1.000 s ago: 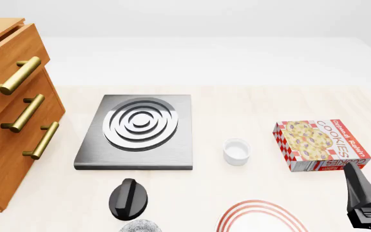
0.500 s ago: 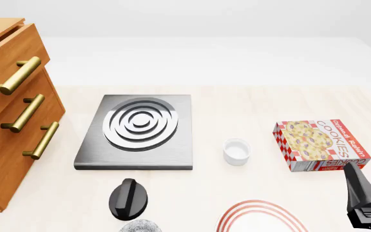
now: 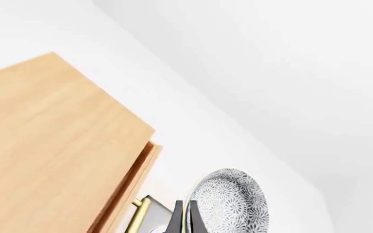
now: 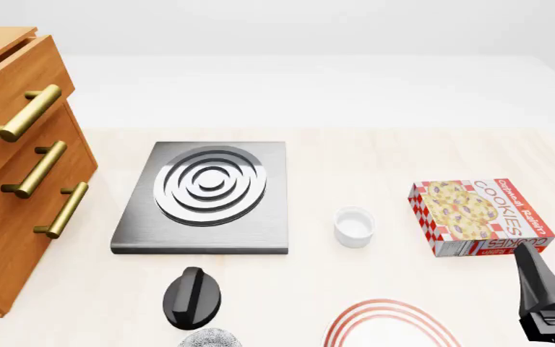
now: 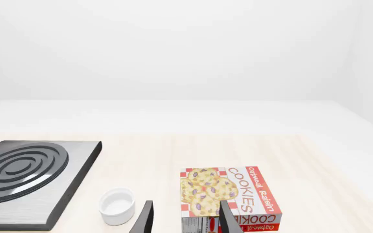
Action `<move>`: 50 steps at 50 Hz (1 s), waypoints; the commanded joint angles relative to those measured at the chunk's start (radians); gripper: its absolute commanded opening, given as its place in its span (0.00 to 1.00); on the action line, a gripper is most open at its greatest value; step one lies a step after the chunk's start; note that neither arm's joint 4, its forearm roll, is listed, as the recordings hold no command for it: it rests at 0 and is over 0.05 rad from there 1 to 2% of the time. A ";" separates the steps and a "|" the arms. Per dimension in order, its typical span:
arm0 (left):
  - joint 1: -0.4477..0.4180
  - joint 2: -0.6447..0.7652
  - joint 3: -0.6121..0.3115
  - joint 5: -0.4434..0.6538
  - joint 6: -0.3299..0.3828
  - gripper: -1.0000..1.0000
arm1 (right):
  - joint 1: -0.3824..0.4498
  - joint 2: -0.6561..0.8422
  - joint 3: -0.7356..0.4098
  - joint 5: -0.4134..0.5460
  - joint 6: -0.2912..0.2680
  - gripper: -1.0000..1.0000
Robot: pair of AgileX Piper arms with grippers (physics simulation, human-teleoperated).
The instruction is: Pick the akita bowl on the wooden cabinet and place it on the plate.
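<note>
Presently, the wooden cabinet (image 4: 12,173) is occupying the left edge of the front view, its three brass handles (image 4: 38,168) facing right; in the left wrist view its bare top is filling the left half of the frame. The table (image 4: 374,155) is carrying everything else. A grey stove (image 4: 205,195) with raised rings is lying left of centre, just right of the cabinet. A cookie box (image 4: 480,215) is lying flat at the right, and between it and the stove a small white cup (image 4: 354,226) is standing upright.

The plate (image 4: 393,325) is showing only its upper arc with red rings at the bottom edge, right of centre. The bowl (image 4: 210,337) is peeking in at the bottom edge, left of the plate and apart from it, just below a black part of the left arm (image 4: 194,295). In the left wrist view the bowl is appearing tilted on edge at the bottom centre, with the left gripper (image 3: 182,219) pinching its rim between two dark fingers set close together.

The right gripper (image 5: 185,218) is hanging at the lower right corner of the front view, below the cookie box. In the right wrist view its fingers are standing spread apart, gripping nothing, with the box just beyond them.
</note>
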 commanded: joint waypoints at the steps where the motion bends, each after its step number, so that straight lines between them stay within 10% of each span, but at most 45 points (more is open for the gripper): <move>1: -0.031 0.005 0.003 -0.009 0.012 0.00 | 0.000 0.000 0.000 0.000 0.000 1.00; 50: -0.158 -0.028 0.043 0.006 0.028 0.00 | 0.000 0.000 0.000 0.000 0.001 1.00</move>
